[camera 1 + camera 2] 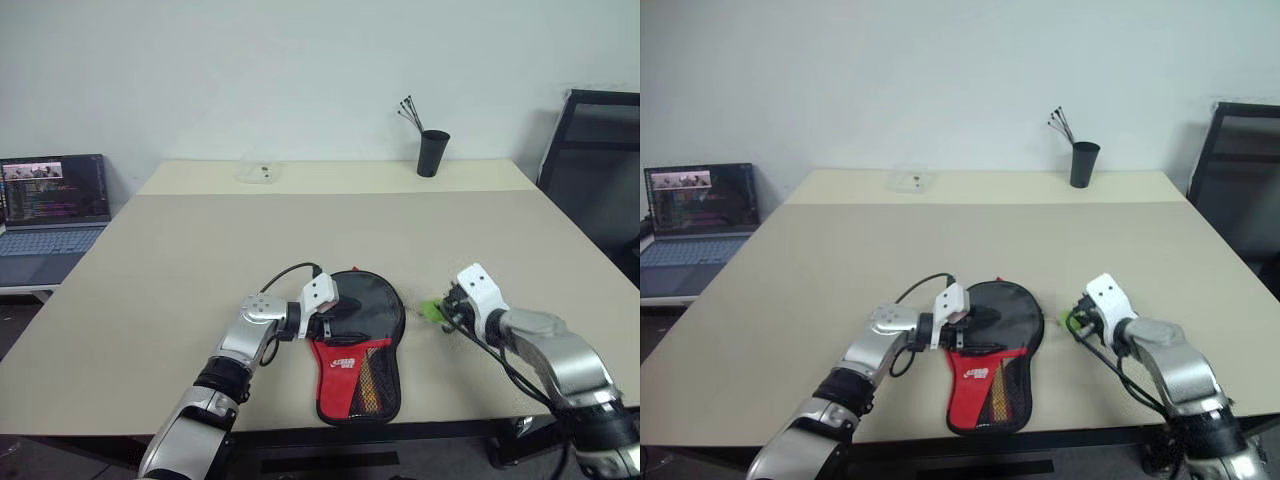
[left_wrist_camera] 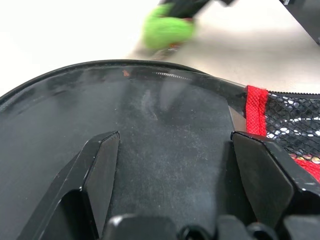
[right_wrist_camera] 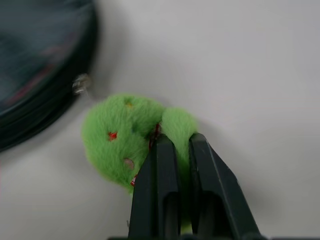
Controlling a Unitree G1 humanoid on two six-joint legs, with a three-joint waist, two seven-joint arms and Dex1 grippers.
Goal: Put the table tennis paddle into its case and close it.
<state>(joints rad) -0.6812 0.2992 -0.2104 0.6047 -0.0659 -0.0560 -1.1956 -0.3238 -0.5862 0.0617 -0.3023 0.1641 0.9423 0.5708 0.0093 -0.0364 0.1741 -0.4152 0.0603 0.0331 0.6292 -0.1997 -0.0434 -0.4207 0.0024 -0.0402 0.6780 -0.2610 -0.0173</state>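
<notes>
Paddle handle [image 1: 371,385] shows dimly through the case [image 1: 360,340] mesh; left hand [image 2: 172,165] spread over it, right hand [image 3: 176,150] pinching a green fuzzy lump [image 3: 125,140] on the worktop [image 1: 200,260].

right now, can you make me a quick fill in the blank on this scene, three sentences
1. The right gripper is shut on a fuzzy ____ charm.
2. The case has a black round part and a ____ handle part.
3. The left gripper rests with its fingers ____ over the case's black round part.

Missing words: green; red; open
</notes>
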